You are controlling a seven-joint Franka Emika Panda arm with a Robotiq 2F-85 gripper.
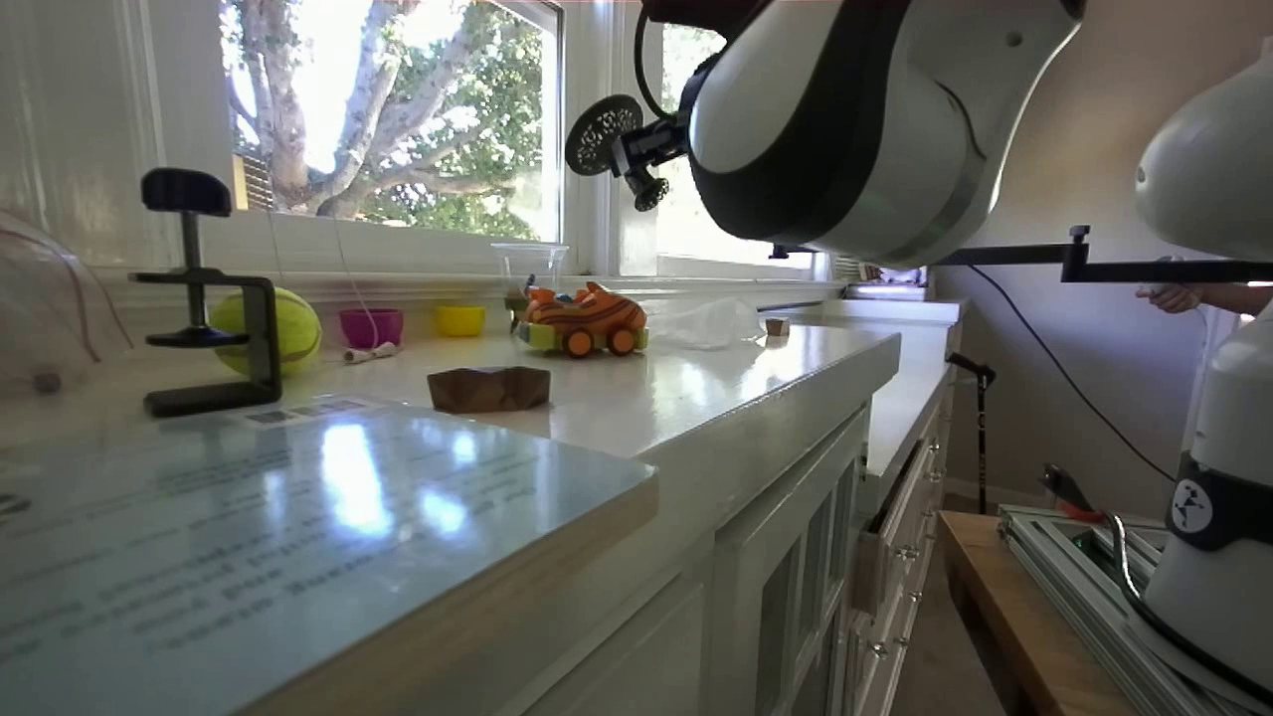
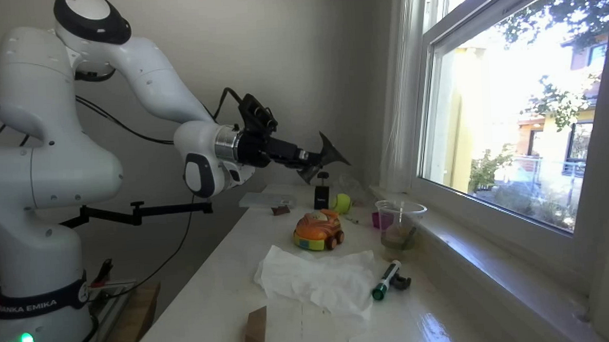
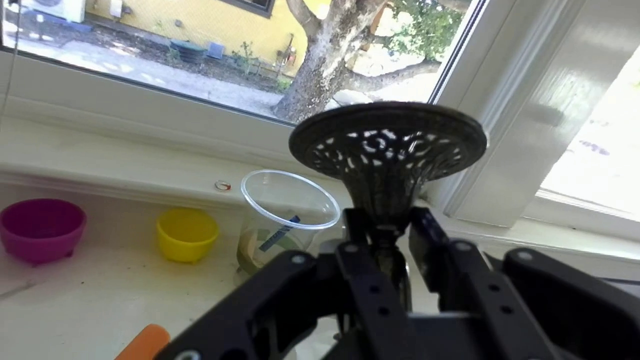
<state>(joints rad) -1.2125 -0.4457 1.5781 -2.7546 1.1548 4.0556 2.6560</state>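
Wrist view: gripper (image 3: 386, 225) is clamped on the narrow neck of a dark metal stand (image 3: 382, 175), one jaw each side. Wide pierced end sticks out past the jaws; the rest runs back between them, mostly hidden. Beyond, on the counter (image 3: 110, 300): clear cup (image 3: 280, 230), yellow bowl (image 3: 187, 237), purple bowl (image 3: 44, 232).

In an exterior view the arm (image 1: 845, 129) leans in from above. Stand is in the air in front of the window (image 1: 477, 109), well above the counter, touching only the gripper. Car (image 1: 587, 320) is on the counter below, cup just behind it. Clamp (image 1: 264, 338) stands in front of the ball (image 1: 298, 333), block (image 1: 488, 389) apart from both.

In an exterior view the tilt shows: wide end up and toward the window side, small flare low by the jaws. Crumpled white sheet (image 2: 319, 281) in the foreground, paper or plastic, can't tell. Marker (image 2: 386, 280) just beside it, brown piece (image 2: 255, 332) on the near side.

My read on the step: stand held aloft, not set down on anything. Next move calls for a firm pinch, since the grip is on a thin section with flares at both ends. Tilt would want correcting before either end meets a surface. Mind cup and car: a low pass with that wide rim could knock them.
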